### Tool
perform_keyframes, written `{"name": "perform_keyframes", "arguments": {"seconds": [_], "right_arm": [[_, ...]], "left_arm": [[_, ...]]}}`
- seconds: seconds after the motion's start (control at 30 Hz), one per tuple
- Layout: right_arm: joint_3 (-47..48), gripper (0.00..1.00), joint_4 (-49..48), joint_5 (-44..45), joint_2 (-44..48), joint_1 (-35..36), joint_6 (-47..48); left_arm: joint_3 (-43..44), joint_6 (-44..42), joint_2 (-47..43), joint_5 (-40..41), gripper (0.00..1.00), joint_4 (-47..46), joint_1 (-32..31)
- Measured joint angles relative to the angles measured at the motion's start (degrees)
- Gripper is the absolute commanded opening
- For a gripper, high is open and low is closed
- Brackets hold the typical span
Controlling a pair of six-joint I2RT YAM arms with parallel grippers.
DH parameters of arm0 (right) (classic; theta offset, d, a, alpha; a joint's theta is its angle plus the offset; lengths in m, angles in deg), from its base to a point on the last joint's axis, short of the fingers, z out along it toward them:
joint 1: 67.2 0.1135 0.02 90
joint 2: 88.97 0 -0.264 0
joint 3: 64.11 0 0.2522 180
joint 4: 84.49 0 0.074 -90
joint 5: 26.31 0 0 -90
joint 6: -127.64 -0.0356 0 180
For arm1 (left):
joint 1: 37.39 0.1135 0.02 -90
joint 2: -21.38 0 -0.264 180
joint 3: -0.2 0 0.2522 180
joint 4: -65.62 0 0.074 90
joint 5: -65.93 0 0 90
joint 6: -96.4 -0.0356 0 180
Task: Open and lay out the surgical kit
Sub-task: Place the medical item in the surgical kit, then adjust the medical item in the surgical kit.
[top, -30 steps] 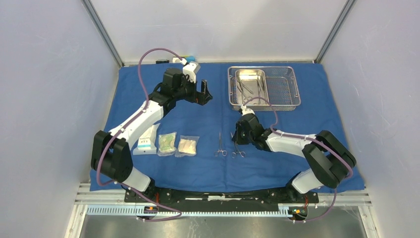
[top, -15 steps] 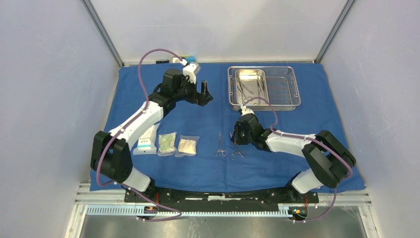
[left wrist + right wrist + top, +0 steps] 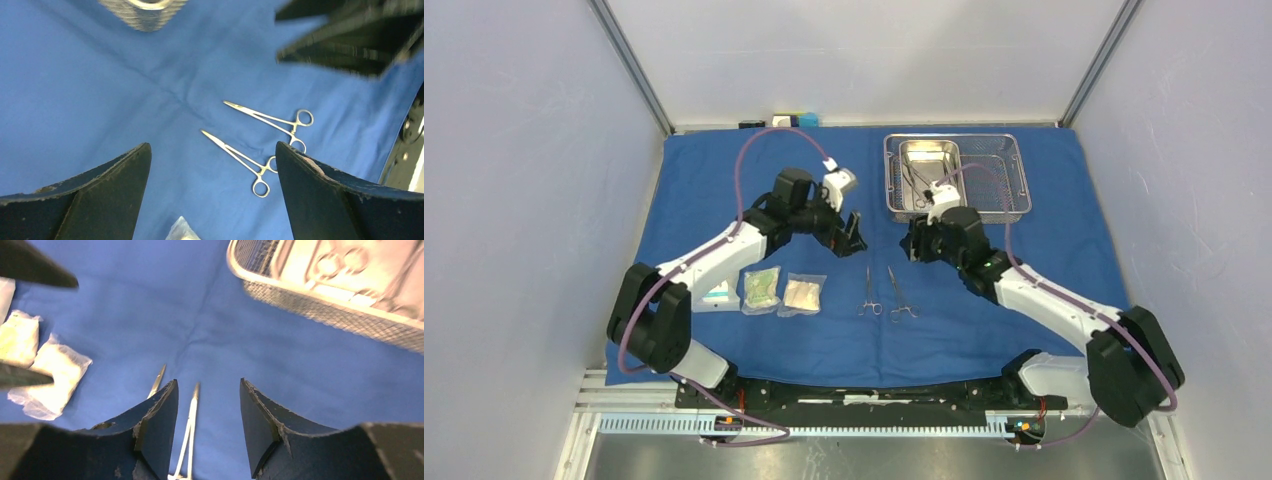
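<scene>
The blue cloth (image 3: 724,190) lies spread flat over the table. On it, near the middle, two slim instruments (image 3: 869,292) (image 3: 898,295) lie side by side, rings toward me. Three packets (image 3: 762,288) sit in a row to their left. The steel mesh tray (image 3: 996,185) stands at the back right, with more instruments (image 3: 921,180) in its inner pan. My right gripper (image 3: 911,243) hovers open above the right instrument's tip (image 3: 190,425), holding nothing. My left gripper (image 3: 854,232) hangs wide open over bare cloth, above and left of the two instruments (image 3: 237,155).
Small blue and white items (image 3: 792,120) sit against the back wall behind the cloth. Grey walls close in both sides. The tray's near rim (image 3: 325,310) lies just beyond my right fingers.
My right gripper opened, left the second instrument on the cloth beside the first, and drew up and back toward the tray. My left gripper swung closer to me and right toward the middle.
</scene>
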Motion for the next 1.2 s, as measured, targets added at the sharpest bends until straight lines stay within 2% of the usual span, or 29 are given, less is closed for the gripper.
{"name": "perform_keyframes", "arguments": {"seconds": [0.13, 0.27, 0.5, 0.93, 1.2], "right_arm": [[0.00, 0.56, -0.09, -4.37, 4.39, -5.66, 8.70], [0.00, 0.54, 0.59, -7.23, 7.87, -9.86, 16.81], [-1.99, 0.54, 1.53, -8.35, 13.07, -15.04, 24.63], [-6.21, 0.54, 2.60, -12.96, 16.20, -26.51, 27.61], [-7.02, 0.54, 2.29, -17.55, 16.17, -30.47, 26.99]], "left_arm": [[0.00, -7.23, 0.48, 1.38, 0.97, 1.01, -5.29], [2.36, -12.96, 4.59, 5.66, 0.96, 1.11, -10.23], [3.91, -17.40, 13.25, 13.64, 0.95, 1.60, -16.70], [4.17, -17.92, 15.89, 20.04, 0.97, 3.02, -28.74], [4.59, -18.99, 16.81, 24.30, 0.96, 3.72, -30.29]]}}
